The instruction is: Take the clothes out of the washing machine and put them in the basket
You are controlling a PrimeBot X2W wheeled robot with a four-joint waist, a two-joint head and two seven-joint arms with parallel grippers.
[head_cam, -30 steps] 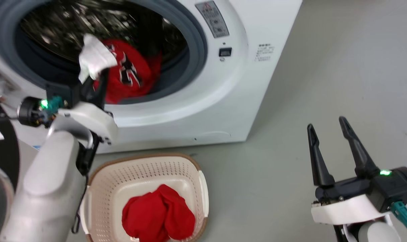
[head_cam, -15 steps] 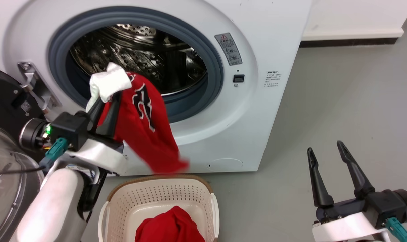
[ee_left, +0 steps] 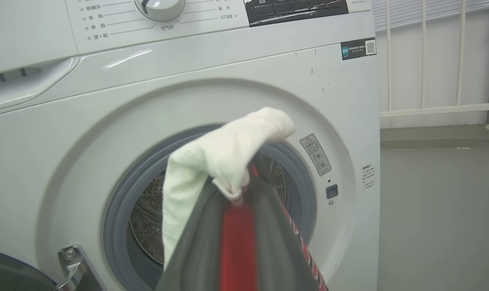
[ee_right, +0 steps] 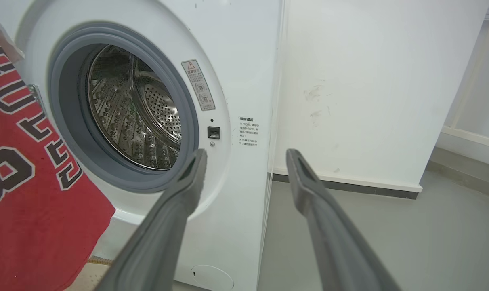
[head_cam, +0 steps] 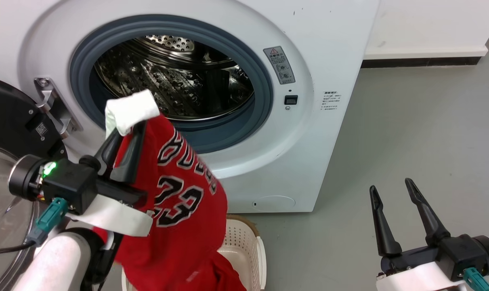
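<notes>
Clothes (head_cam: 179, 194) in upward-pointing left gripper (head_cam: 128, 130) over basket (head_cam: 240, 238).

The smooth grey floor (head_cam: 410, 133) spreads over the right half of the head view, bearing the white washing machine (head_cam: 341, 56) across the upper left and centre and the cream basket (head_cam: 239, 241) at bottom centre, just before the machine's base.
</notes>
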